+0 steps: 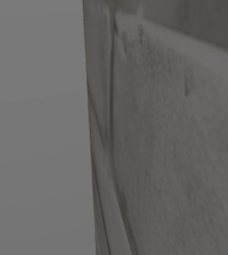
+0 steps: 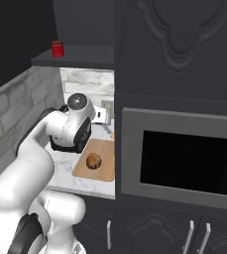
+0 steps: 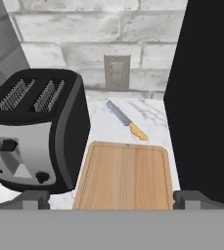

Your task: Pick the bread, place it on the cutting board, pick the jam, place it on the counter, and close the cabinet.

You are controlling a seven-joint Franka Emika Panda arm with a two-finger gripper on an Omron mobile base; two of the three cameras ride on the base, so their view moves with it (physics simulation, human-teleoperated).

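The bread (image 2: 93,161), a small round brown loaf, lies on the wooden cutting board (image 2: 104,171) on the marble counter. The jam (image 2: 58,48), a red jar, stands up on the dark cabinet shelf (image 2: 85,54) above the counter. In the hand view my gripper (image 3: 112,200) hovers over the near end of the cutting board (image 3: 125,176), open, its fingertips (image 3: 35,199) far apart with nothing between them. In the right base view the arm's wrist (image 2: 78,124) bends over the counter just left of the board.
A black toaster (image 3: 33,132) stands close on the board's left. A knife (image 3: 125,119) lies behind the board, below a wall outlet (image 3: 117,72). A tall dark oven cabinet (image 2: 179,124) walls off the right side. A grey panel (image 1: 36,129) and rough wall fill the left base view.
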